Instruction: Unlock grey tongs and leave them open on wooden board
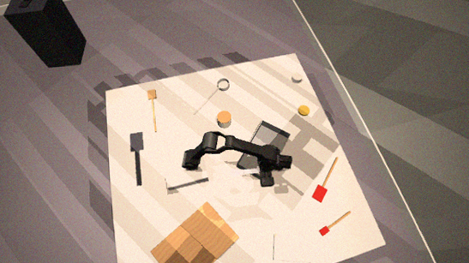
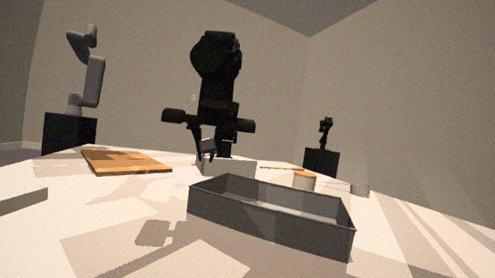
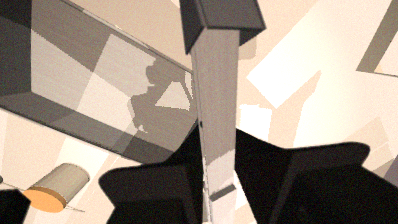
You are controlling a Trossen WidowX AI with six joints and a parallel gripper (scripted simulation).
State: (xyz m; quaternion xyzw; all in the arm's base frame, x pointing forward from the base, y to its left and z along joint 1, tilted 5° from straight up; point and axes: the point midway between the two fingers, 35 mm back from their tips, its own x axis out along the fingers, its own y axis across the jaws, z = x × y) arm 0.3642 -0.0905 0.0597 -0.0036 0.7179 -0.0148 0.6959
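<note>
Tongs (image 3: pixel 216 100), grey, arms together, held clamped in gripper (image 3: pixel 218 192).

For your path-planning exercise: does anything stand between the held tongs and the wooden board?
Nothing visible does. The pincer holds the tongs beside the roasting tin; the stretch of table toward the wooden board shows only shadows.

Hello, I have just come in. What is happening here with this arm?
A single black robot arm is handling grey tongs. Its end effector is shut on them and holds them in the air, beside the empty roasting tin rather than over it. The wooden board, where the tongs should end up open, lies some way off with nothing on it. Whether the tongs are already unlocked cannot be seen.
</note>
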